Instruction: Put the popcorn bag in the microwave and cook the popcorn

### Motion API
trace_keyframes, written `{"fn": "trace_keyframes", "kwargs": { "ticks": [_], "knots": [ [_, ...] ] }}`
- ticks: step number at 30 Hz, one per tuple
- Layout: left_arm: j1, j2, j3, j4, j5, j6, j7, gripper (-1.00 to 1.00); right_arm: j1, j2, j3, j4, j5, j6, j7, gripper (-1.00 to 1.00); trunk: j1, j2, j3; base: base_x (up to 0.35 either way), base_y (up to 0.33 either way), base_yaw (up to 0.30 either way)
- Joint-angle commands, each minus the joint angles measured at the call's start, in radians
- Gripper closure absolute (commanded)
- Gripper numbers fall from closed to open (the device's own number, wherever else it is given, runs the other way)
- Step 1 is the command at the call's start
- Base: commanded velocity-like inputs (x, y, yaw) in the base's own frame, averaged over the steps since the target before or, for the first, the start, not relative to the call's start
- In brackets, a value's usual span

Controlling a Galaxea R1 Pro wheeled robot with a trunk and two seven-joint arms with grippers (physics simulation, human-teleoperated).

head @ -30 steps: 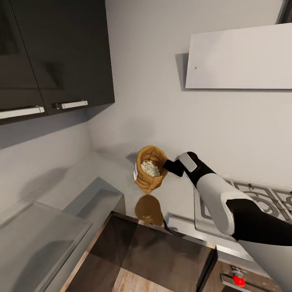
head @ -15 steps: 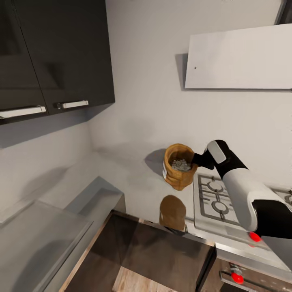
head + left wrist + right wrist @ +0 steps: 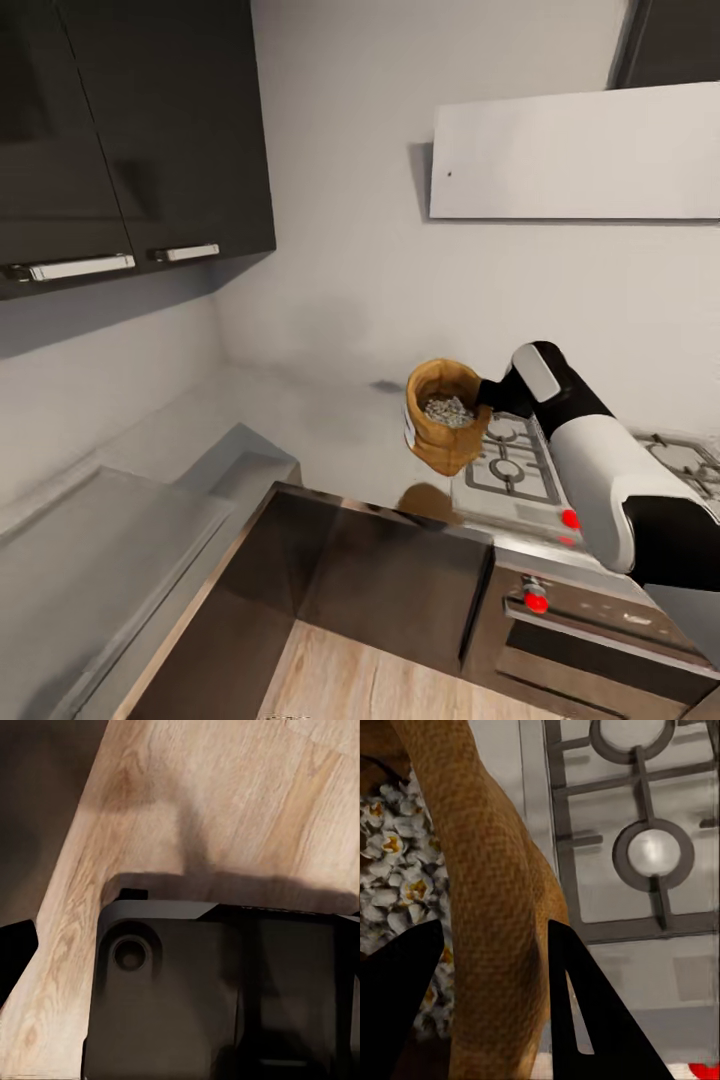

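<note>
My right gripper is shut on the rolled rim of the tan popcorn bag and holds it upright in the air over the seam between the grey countertop and the hob. White popcorn fills the bag's mouth. In the right wrist view the bag's wall is pinched between the two black fingers, with popcorn inside it. One black finger of my left gripper hangs at the edge of the left wrist view, over the wood floor, holding nothing. The microwave is out of view.
A steel gas hob with grates lies under and right of the bag, over a built-in oven with red knobs. Dark wall cabinets hang at upper left and a white hood at upper right. My dark base stands on the floor.
The right gripper has carried the bag to the right, from the counter corner to the hob's edge. The whole view has also shifted, so the camera has moved and more of the oven front shows.
</note>
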Motion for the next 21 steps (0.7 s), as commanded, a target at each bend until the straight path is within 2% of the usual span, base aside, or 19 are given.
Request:
{"fn": "trace_keyframes", "kwargs": {
  "ticks": [1, 8, 13, 21],
  "knots": [
    [-0.001, 0.000, 0.006, 0.001, 0.002, -0.003, -0.002, -1.00, 0.003, -0.001, 0.000, -0.019, -0.010, 0.005, -0.009, 1.00, 0.000, -0.002, -0.002, -0.342, 0.000, -0.028],
    [-0.001, -0.002, 0.004, 0.001, 0.000, -0.003, 0.000, -1.00, 0.007, 0.001, 0.001, -0.038, -0.008, 0.017, -0.008, 1.00, 0.000, -0.002, -0.002, -0.342, -0.041, -0.004],
    [-0.001, -0.002, 0.003, 0.001, -0.003, -0.003, 0.000, -1.00, 0.007, 0.004, 0.006, -0.038, -0.007, 0.041, -0.009, 1.00, 0.000, -0.002, -0.002, -0.227, -0.240, -0.011],
    [-0.001, -0.002, 0.008, 0.001, 0.001, -0.003, 0.001, -1.00, 0.007, 0.011, 0.013, -0.039, -0.007, 0.046, -0.009, 1.00, 0.000, -0.002, -0.002, -0.118, -0.323, -0.263]
  ]
}}
